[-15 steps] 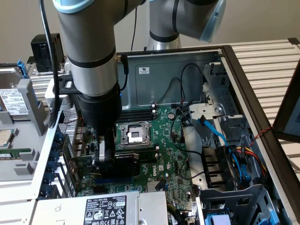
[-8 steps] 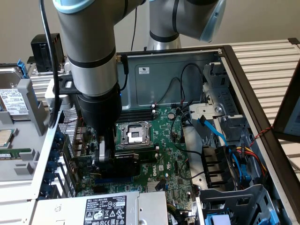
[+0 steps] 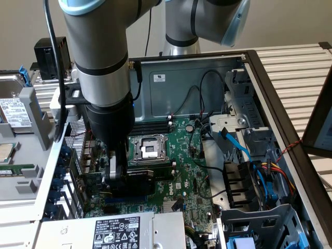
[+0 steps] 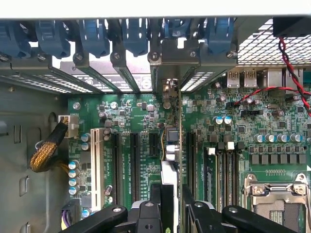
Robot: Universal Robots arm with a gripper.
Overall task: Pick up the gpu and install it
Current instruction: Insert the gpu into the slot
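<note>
The gpu (image 3: pixel 150 175) shows its black shroud low over the green motherboard (image 3: pixel 192 171) inside the open computer case. My gripper (image 3: pixel 115 174) is shut on the card's end toward the exterior view's left. In the wrist view the gpu (image 4: pixel 171 145) stands on edge, running between the black expansion slots (image 4: pixel 133 155). Its metal bracket end (image 4: pixel 167 90) reaches the case's rear slot openings. My gripper (image 4: pixel 171 206) clamps the card, one finger (image 4: pixel 155 194) on each side. Whether the card's edge sits in a slot is hidden.
The CPU socket (image 3: pixel 148 149) lies just behind the card, with RAM slots beyond it. A power supply (image 3: pixel 119 231) sits at the front. Blue and black cables (image 3: pixel 244 150) crowd the drive bay at the exterior view's right. Blue bracket latches (image 4: pixel 92 36) line the rear wall.
</note>
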